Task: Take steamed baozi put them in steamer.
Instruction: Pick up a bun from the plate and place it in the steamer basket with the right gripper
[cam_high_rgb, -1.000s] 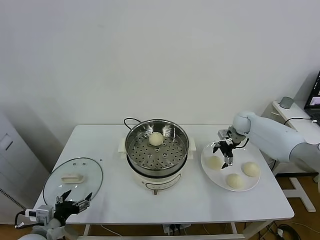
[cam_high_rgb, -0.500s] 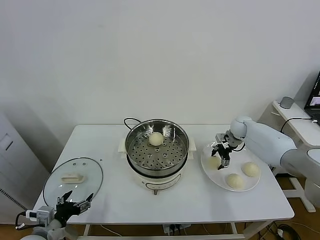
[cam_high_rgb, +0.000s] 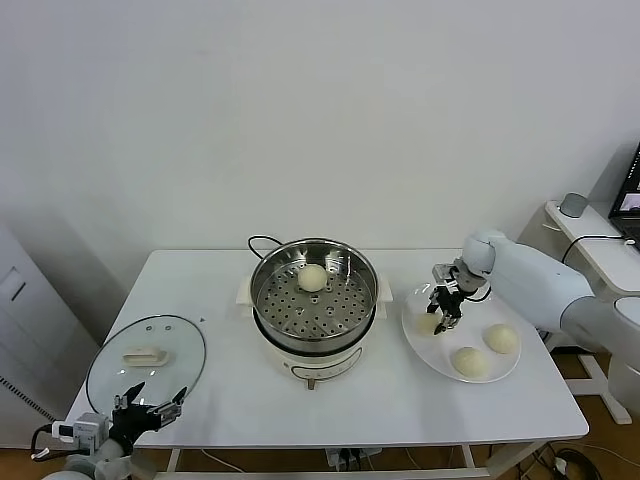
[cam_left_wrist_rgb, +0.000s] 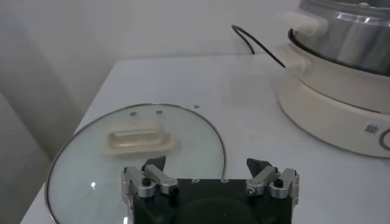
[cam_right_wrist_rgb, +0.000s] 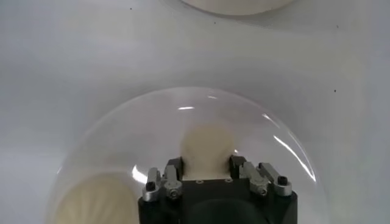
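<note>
The right end effector (cam_high_rgb: 437, 321) is clamped on a pale cream round steamed bun (cam_right_wrist_rgb: 206, 148) on the flat white plate (cam_high_rgb: 510, 368), right of the shiny steel steamer (cam_high_rgb: 314, 291). Lift straight up without squeezing harder, then carry it over the steamer's rim. The left end effector (cam_left_wrist_rgb: 209, 175) hangs apart, left of the steamer.

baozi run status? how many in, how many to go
Done: one baozi sits on the perforated tray of the steamer. In hand: the right end effector is shut on a second bun that sits on the plate. Left: that bun plus two more on the plate. The left end effector waits open by the glass lid.
</note>
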